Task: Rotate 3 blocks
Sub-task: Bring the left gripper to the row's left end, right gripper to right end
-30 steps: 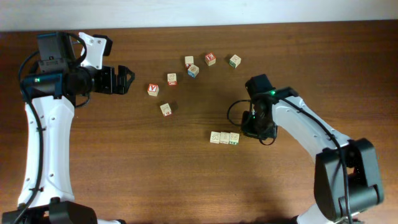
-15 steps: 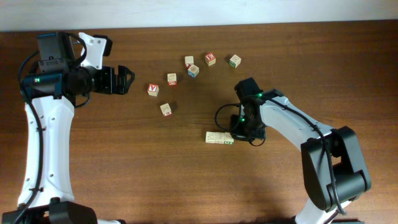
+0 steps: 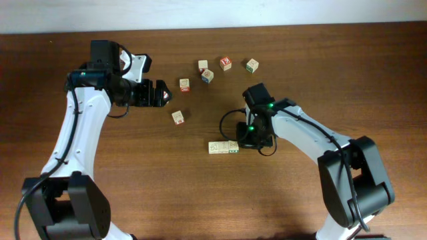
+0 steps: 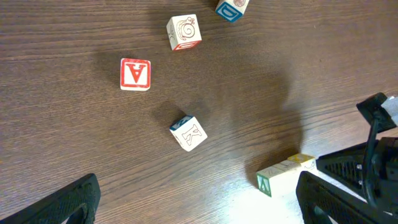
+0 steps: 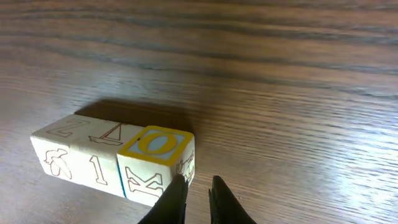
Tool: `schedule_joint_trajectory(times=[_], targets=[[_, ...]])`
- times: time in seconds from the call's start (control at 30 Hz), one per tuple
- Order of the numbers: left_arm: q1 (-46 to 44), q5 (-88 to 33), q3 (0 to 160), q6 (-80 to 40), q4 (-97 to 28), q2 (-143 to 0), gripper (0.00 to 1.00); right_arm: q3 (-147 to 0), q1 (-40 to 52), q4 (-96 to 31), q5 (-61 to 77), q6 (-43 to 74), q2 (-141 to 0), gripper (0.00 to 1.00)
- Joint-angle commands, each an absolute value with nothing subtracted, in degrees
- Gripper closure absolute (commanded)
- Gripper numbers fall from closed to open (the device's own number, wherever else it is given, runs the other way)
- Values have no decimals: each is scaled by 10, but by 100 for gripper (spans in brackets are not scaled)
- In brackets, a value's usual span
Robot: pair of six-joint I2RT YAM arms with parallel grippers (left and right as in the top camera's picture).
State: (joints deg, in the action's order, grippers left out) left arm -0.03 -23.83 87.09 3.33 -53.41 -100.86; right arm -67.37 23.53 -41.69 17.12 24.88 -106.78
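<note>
Bright even light, soft shadows, pale glare on the tabletop point(image 5: 311, 93).

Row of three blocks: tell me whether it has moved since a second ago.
Yes. The row of three blocks has slid left in the overhead view, toward the lone cube, which stayed put.
</note>
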Motion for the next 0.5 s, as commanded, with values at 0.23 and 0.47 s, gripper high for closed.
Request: schedule_joint_trajectory(times=[0.23, 0.47], targets=[[-14, -186, 923, -96, -577, -977, 100, -699, 166, -478, 159, 242, -976, 72], [-127, -270, 666, -145, -461, -978, 100, -649, 162, -458, 164, 238, -991, 69]])
